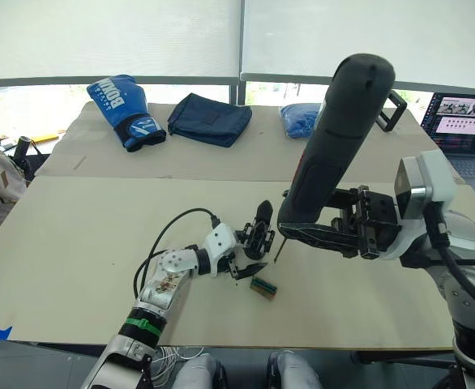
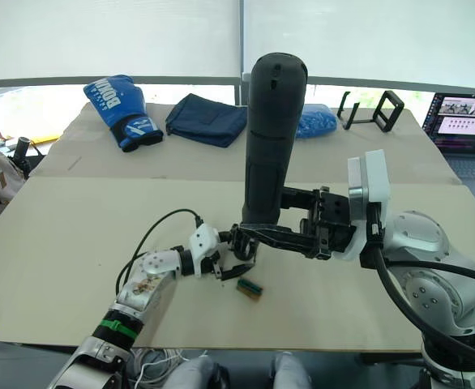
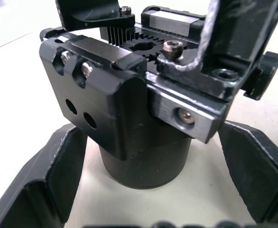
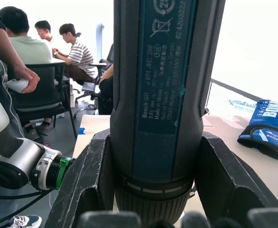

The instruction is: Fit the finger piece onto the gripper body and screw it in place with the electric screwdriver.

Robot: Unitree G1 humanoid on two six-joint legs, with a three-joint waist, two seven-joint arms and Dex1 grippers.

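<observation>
Beige table (image 1: 75,243): left gripper (image 1: 250,258) open around gripper body (image 1: 258,235); right gripper (image 1: 323,231) clamped upright screwdriver (image 1: 335,146), bit beside body.

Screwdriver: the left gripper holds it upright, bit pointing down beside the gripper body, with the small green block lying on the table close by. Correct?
Not quite: the right gripper holds the screwdriver, as the left eye view shows. The left gripper is at the gripper body. The rest stands: bit down beside the body, green block on the table close by.

Gripper body (image 3: 129,99) top cut off by frame edge; finger piece in view on gripper body.
</observation>
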